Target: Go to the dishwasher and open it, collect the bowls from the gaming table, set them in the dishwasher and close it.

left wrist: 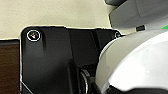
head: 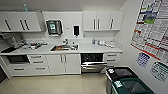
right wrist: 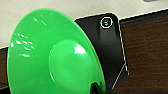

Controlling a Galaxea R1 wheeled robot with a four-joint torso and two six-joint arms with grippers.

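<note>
Right wrist: green bowl (right wrist: 50, 57) at fingers.

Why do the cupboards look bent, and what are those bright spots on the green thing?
Head view: the wide-angle lens bows the white countertop and upper cabinets, and the whole kitchen is soft and blurred, the steel-grey dishwasher included. Right wrist view: the white specks on the large bright green plastic bowl are glare from lights. Left wrist view: a close grey rounded shape is out of focus.

The dishwasher (head: 93, 62) sits under the counter (head: 100, 48), door partly open, right of the sink (head: 64, 47) and between cabinet doors (head: 63, 63) and drawers (head: 111, 58). An oven (head: 17, 59) sits far left. Bins (head: 125, 81) stand before the right wall.
</note>
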